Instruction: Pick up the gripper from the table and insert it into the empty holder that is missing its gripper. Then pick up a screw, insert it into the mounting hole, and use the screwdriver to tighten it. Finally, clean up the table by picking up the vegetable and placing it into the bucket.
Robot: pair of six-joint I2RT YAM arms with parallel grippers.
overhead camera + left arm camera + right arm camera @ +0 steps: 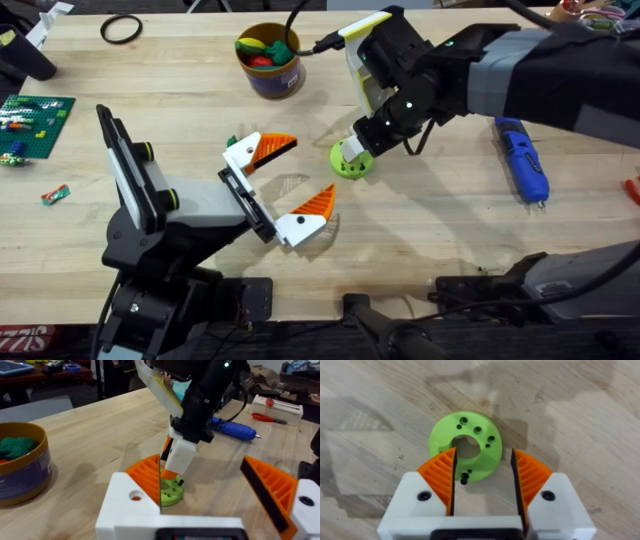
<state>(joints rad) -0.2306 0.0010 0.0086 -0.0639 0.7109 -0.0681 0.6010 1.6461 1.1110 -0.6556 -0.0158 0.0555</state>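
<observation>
Two spread fingers of the right gripper (483,480) are held over the lime-green disc (467,452), whose small black screw (464,479) could be knocked away.

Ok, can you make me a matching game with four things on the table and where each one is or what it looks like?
Things:
1. green disc
2. bucket
3. screwdriver
4. black ring

Clues:
A. lies alone near the far left corner of the table
B. blue, lying flat near the right edge of the table
C. has a big hole in the middle, right under the right hand
D. has colourful toy food inside

Pairs: 1-C, 2-D, 3-B, 4-A
</observation>
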